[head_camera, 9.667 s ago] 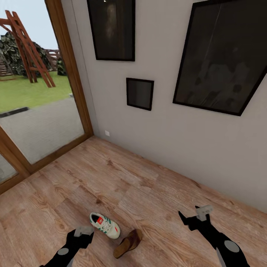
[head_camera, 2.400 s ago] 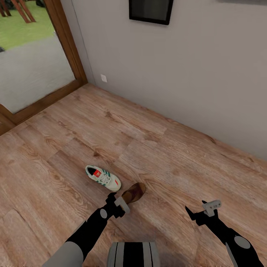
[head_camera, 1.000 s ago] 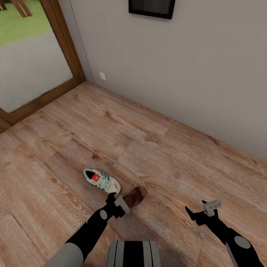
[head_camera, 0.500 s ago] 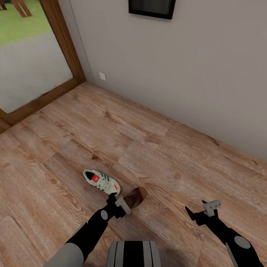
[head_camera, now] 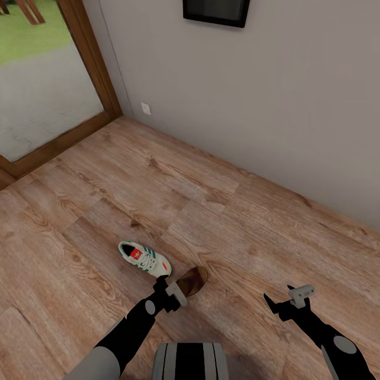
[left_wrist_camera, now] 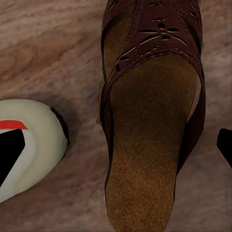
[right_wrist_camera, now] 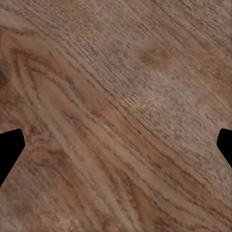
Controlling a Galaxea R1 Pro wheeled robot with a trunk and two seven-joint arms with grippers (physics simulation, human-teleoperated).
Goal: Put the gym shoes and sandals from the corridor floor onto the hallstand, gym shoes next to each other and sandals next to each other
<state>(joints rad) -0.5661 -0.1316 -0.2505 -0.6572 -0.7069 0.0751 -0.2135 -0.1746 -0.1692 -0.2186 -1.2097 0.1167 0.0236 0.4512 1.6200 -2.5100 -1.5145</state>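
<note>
Sandal point(left_wrist_camera: 152, 130) and gym shoe point(head_camera: 144, 258) lie just beside each other on the corridor floor point(head_camera: 237, 227), near the wall. Left end effector point(head_camera: 168, 295) hangs directly over the sandal, fingers spread wide either side, gripping nothing. Right end effector point(head_camera: 287, 301) hovers open and empty above bare planks, well apart from both.
</note>
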